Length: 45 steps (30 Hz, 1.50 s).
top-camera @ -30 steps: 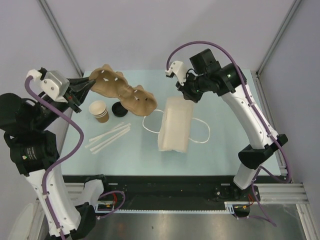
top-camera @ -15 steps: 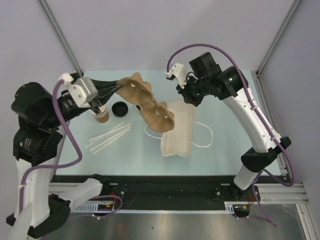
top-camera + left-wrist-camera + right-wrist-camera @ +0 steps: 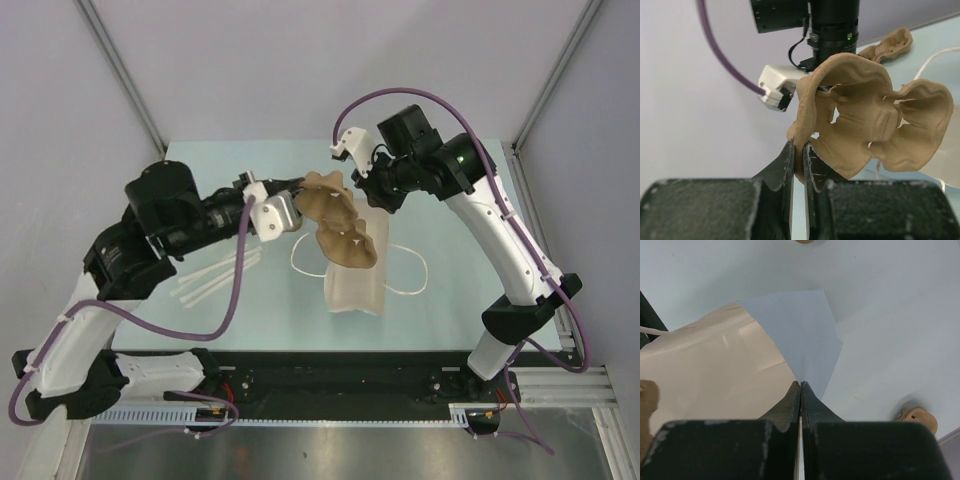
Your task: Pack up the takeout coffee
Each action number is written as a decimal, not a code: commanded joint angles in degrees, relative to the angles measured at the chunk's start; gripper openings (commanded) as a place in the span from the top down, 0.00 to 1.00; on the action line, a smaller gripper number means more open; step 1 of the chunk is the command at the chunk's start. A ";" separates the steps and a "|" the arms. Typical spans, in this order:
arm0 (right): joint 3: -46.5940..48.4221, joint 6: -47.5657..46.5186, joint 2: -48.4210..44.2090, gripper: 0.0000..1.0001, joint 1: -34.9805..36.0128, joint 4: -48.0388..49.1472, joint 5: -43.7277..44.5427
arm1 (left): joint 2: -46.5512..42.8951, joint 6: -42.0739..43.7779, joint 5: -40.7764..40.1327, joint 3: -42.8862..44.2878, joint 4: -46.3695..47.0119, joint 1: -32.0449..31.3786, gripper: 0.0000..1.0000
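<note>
**Top external.** The left gripper [image 3: 300,197] pinches one end of a brown moulded-pulp cup carrier [image 3: 338,228]. The carrier overlaps the far half of a white paper bag [image 3: 355,285] that stands on the pale table [image 3: 470,290]. The right gripper [image 3: 372,197] sits at the bag's far edge. White straws [image 3: 215,275] lie beside the left arm. The takeout coffee shows in no view, so its place cannot be told.

**Left wrist.** The left gripper [image 3: 799,165] has its fingers nearly together, clamping the thin rim of the cup carrier [image 3: 865,125], which stands tilted beyond them.

**Right wrist.** The right gripper [image 3: 800,395] has its fingers pressed together on the raised paper edge of the paper bag [image 3: 715,370].
</note>
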 commanded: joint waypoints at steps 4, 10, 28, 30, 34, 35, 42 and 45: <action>0.59 1.12 -0.68 1.00 0.57 -0.38 -0.85 | 0.92 6.51 -9.38 -3.12 2.03 -5.55 1.00; 0.51 1.04 -0.24 1.00 0.66 -0.20 -1.20 | 1.71 10.92 -15.71 -6.98 2.91 -11.09 1.00; -0.29 0.77 0.11 1.00 0.13 0.06 -2.43 | 5.14 9.77 -21.51 -15.59 8.52 -14.61 1.00; -0.37 0.95 0.02 1.00 -0.13 -0.11 -2.86 | 4.96 8.81 -22.22 -16.30 10.46 -14.70 1.00; -0.72 0.95 -0.33 1.00 -0.75 -0.29 -3.74 | 4.96 8.28 -23.01 -17.70 12.48 -14.61 1.00; -0.81 0.95 -0.33 1.00 -0.92 -0.20 -4.09 | 4.88 8.28 -23.18 -18.41 12.84 -14.70 1.00; -0.37 1.04 -0.07 1.00 -1.45 -0.46 -5.50 | 4.26 8.98 -25.91 -25.18 18.64 -14.61 1.00; -0.37 0.95 0.02 1.00 -1.54 -0.55 -5.94 | 4.70 9.07 -26.61 -27.46 20.57 -14.70 1.00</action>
